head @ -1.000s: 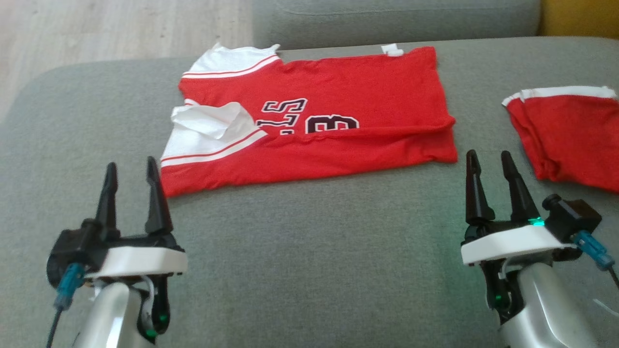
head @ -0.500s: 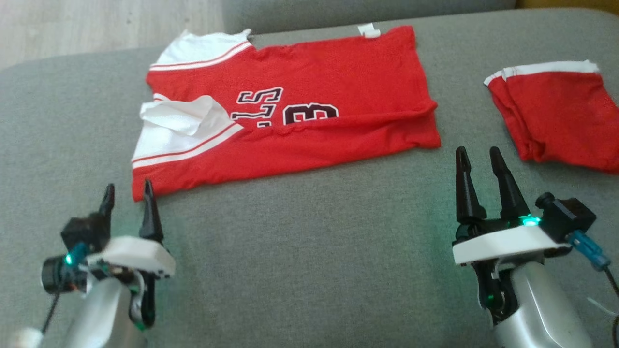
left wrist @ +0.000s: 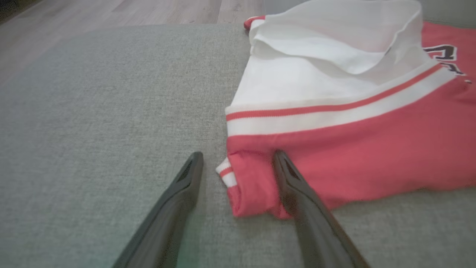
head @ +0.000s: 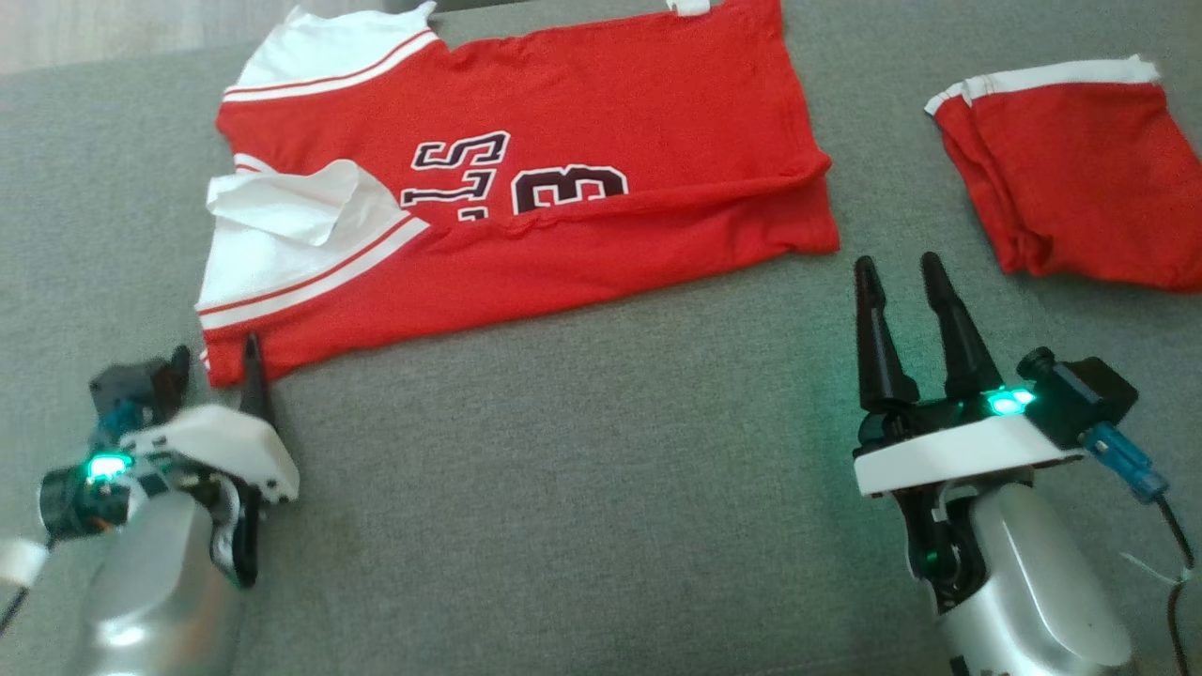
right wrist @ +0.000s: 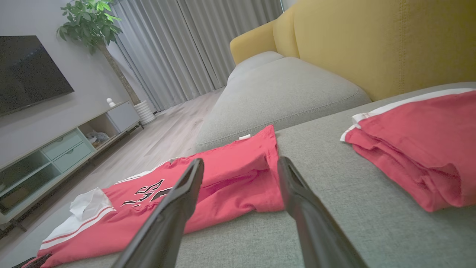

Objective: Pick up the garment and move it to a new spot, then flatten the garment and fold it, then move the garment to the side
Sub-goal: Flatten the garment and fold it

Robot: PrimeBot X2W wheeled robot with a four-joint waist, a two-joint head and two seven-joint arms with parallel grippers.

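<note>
Two grippers, both empty; L gripper (head: 215,346) jaws spread, near-left hem corner of garment (head: 601,225) between them in L wrist view; R gripper (head: 897,261) jaws spread, just beside near-right corner, apart; garment spread on grey sofa (head: 601,488), lettering up, sleeve rumpled; 2nd red garment (head: 1080,178) folded at right.

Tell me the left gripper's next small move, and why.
Probably lower the left gripper and close it on the near corner of the jersey: in the left wrist view its open fingers straddle that corner without gripping it. The right gripper, also open, sits short of the other corner.
</note>
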